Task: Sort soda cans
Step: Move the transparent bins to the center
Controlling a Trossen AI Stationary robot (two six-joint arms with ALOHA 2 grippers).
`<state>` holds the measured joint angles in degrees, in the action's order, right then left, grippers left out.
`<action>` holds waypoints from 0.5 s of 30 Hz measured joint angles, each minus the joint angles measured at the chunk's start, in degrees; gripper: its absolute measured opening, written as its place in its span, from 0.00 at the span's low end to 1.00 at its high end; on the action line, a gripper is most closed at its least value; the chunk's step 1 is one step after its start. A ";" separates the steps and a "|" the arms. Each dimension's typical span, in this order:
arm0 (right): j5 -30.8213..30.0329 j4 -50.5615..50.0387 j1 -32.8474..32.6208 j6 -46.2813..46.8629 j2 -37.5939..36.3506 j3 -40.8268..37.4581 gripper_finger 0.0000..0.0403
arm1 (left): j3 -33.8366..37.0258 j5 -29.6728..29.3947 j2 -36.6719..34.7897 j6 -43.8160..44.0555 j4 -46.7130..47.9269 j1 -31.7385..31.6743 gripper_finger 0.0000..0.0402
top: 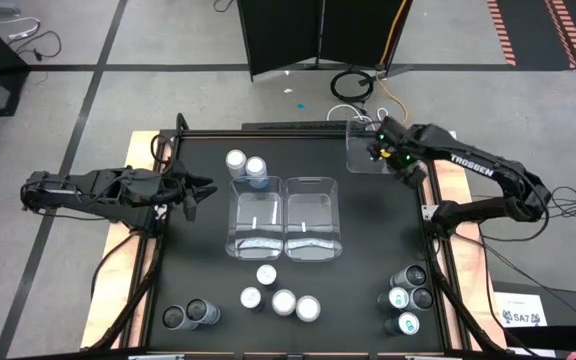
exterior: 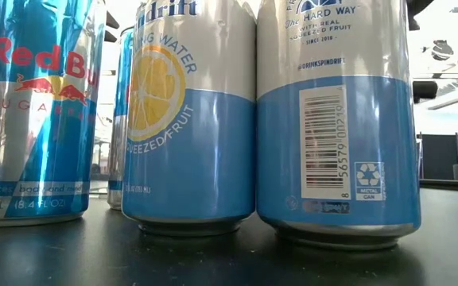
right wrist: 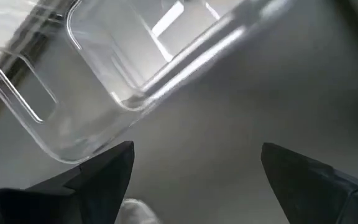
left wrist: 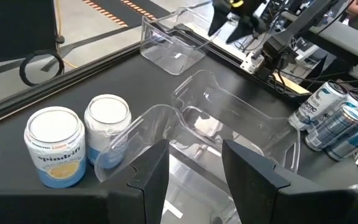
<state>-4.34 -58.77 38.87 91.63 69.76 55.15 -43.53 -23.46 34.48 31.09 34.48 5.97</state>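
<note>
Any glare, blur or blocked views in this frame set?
High view: sharp, even light. Low view: cans fill the frame and hide the table behind. Right wrist view: the clear bin is smeared with bright glare streaks. Left wrist view: reflections wash over the two middle bins.

floor (top: pixel 168 40): grey (taped lines) | dark folding screen (top: pixel 318 35) | coiled cable (top: pixel 353 85)

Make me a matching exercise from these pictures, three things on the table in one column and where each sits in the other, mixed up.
Things:
1. two clear bins side by side
2. lone clear bin
3. pair of cans

Places:
A. far right corner, by the right pincer
B. table centre
C. just behind the left central bin

Pairs: 1-B, 2-A, 3-C
</note>
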 joint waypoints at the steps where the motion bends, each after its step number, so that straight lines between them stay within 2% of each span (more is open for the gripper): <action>1: 0.02 1.91 -0.73 3.12 0.00 -0.94 0.86 | 0.00 0.00 0.00 0.00 0.00 0.00 0.39; 8: -6.32 8.42 -3.07 18.31 0.01 -3.93 0.86 | 0.00 -0.01 0.00 0.00 0.03 -0.02 0.39; 15: -6.62 8.42 -3.14 27.16 2.99 -5.41 0.86 | 0.00 -0.80 0.00 -2.92 0.04 0.00 0.39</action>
<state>-10.96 -50.35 35.73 118.80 72.75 49.75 -43.53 -24.26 34.48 28.17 34.52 5.98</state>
